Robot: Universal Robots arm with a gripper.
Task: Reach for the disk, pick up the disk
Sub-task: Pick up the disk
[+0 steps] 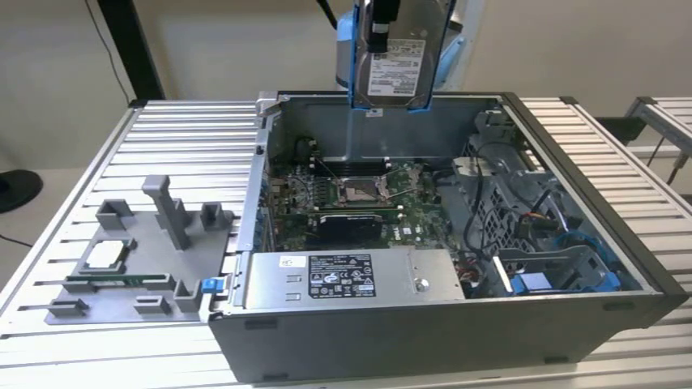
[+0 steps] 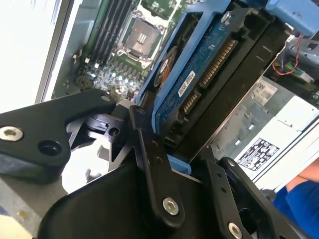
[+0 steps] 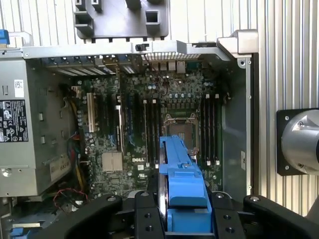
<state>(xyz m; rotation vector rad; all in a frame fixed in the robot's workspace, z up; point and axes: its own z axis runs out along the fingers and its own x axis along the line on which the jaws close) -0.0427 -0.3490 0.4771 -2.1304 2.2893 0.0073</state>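
Silver ribbed metal forms the counter [image 1: 162, 121]. On it the open computer case [image 1: 433, 340] lies on its side, so that its inside faces upward and can be reached from above. Just behind the front wall of the case sits the grey power supply box [image 1: 271, 284], and the green motherboard [image 1: 357, 211] covers the floor behind it. A grey fixture plate [image 1: 141, 259] rests on the counter beside the case, toward the exterior view's left.

The disk [image 1: 391, 73] hangs upright in the air over the motherboard, touching nothing below, with its white label turned to the exterior camera. The hand [image 2: 174, 144] is closed on it: 2 black fingers [image 2: 149, 164] clamp the disk across its flat faces. The lift seems already done.
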